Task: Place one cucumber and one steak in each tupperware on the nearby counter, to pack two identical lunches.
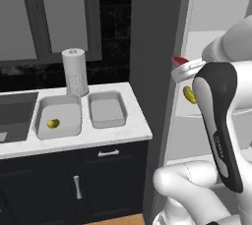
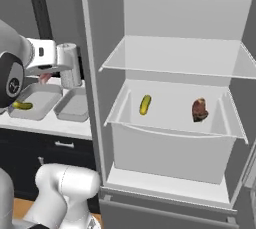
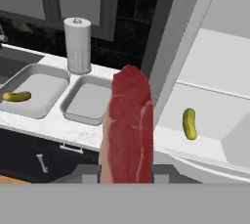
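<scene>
Pinching the slim red-pink steak (image 3: 128, 125) by its lower end, the gripper (image 3: 126, 171) holds a slab that looks soft, floppy and slick, so a mid-body hold seems safer.

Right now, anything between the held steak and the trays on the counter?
Nothing visible. The gripper holds the red steak in open air short of the counter; both trays, left with a cucumber, right, lie unblocked beyond.
</scene>
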Robot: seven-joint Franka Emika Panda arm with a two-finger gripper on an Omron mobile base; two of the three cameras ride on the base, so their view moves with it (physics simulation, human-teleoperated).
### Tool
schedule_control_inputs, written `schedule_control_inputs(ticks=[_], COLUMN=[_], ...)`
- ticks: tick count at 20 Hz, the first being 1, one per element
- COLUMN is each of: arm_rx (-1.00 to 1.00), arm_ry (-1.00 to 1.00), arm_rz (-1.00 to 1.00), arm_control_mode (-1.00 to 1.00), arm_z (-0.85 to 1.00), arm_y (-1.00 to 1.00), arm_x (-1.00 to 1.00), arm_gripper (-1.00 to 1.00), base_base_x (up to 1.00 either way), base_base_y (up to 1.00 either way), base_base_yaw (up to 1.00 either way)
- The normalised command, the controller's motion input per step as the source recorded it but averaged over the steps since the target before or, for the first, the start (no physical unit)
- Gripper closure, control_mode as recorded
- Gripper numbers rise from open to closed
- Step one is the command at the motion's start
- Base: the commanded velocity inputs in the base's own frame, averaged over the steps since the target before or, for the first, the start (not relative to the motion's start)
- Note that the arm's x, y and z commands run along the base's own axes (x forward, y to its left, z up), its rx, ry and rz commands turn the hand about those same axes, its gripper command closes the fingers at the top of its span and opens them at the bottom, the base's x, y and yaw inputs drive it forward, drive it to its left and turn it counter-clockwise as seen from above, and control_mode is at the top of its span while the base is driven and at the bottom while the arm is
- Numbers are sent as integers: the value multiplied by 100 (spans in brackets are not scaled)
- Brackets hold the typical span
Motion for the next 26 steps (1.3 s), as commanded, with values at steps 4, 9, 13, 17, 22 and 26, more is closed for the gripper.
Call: schedule_control_inputs(ticks=[4, 9, 13, 17, 22, 26], arm_rx=[0, 0, 0, 0, 0, 0], arm_ry=[0, 0, 0, 0, 0, 0], arm_rz=[0, 0, 0, 0, 0, 0], arm_control_mode=[100, 100, 100, 100, 100, 100], arm_z=[0, 0, 0, 0, 0, 0], arm_y=[0, 0, 0, 0, 0, 0], arm_x=[0, 0, 0, 0, 0, 0], arm_gripper=[100, 100, 100, 100, 100, 100], base_base_x=[-10, 0, 8, 23, 17, 10], base_base_y=[20, 1, 20, 79, 82, 71], base_base_yaw=[0, 0, 0, 0, 0, 0])
